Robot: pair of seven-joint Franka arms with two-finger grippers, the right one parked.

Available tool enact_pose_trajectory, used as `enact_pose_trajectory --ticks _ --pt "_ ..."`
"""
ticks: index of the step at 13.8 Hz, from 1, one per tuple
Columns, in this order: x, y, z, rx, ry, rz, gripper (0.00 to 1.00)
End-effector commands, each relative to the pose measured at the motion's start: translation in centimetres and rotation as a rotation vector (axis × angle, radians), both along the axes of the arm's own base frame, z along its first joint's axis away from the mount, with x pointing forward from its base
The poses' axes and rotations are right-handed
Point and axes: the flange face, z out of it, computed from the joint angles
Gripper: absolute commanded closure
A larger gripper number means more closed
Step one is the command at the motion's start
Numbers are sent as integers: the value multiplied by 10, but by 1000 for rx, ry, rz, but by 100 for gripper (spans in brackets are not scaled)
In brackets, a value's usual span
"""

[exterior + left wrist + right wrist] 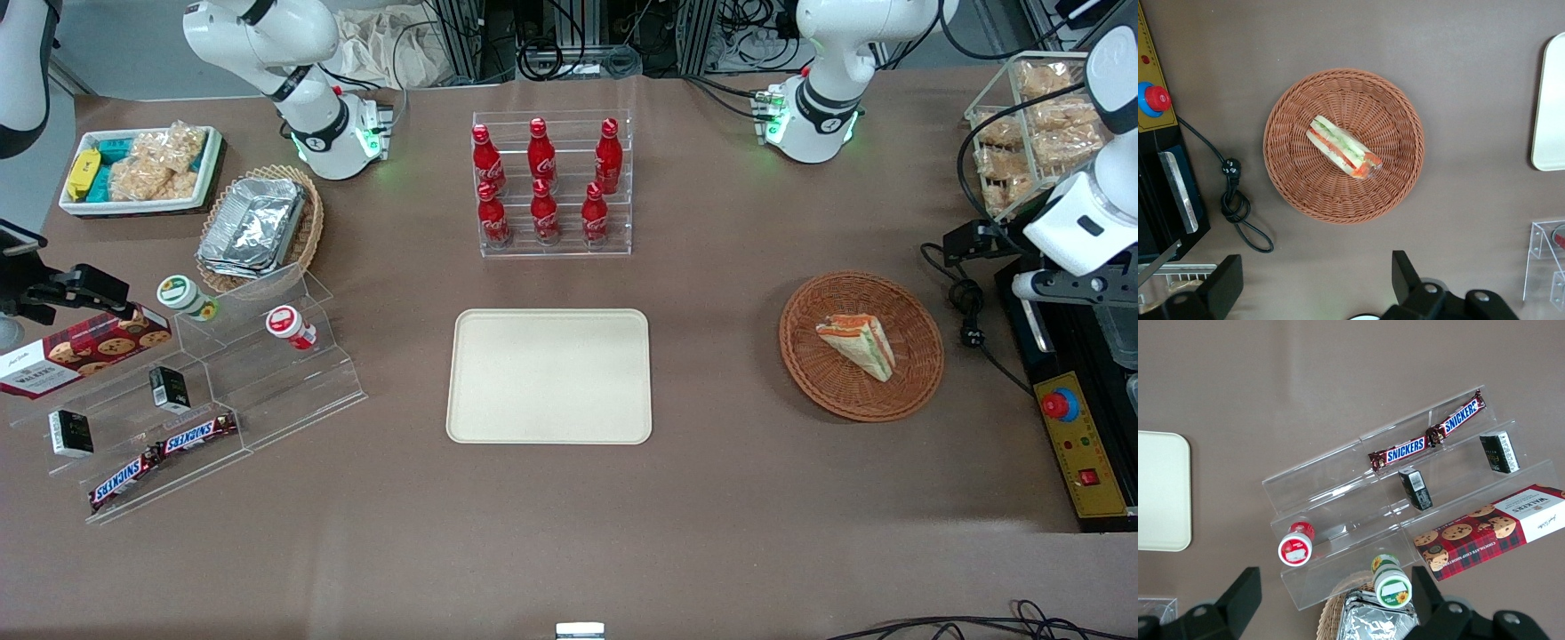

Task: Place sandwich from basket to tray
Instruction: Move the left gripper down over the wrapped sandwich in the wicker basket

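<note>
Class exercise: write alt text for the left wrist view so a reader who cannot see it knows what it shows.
A clear-wrapped triangular wedge sandwich lies in a round reddish-brown wicker basket on a brown table, with the open black two-finger gripper hanging above, empty and apart from the basket. The rounded corner of a cream-beige tray shows at one edge.

The working arm (pixel 1080 222) is glossy white with black joint bands, and a black cable loops along it. Its base (pixel 813 120) glows green at the collar. The claw (pixel 1315 287) has black, blocky fingers (pixel 1405 273) set wide apart.

Brown table (pixel 711 498): tray (pixel 548 375), basket (pixel 861 345) (apart), bottle rack (pixel 553 185), snack stand (pixel 204 391).
</note>
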Motion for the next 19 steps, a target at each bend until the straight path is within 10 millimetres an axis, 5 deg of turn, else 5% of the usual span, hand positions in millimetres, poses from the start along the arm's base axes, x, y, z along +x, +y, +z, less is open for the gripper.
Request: enact_pose_trajectory --ticks 1,3,5,9,14,19 --pt "10 -13 -1 15 24 10 0" --pt "16 -13 8 15 12 16 0" --pt "21 -14 -4 13 58 90 0" --pt "21 -8 -39 128 76 760 0" --pt "4 -6 -152 141 29 999 0" --pt "-14 -6 -226 123 -47 1214 0"
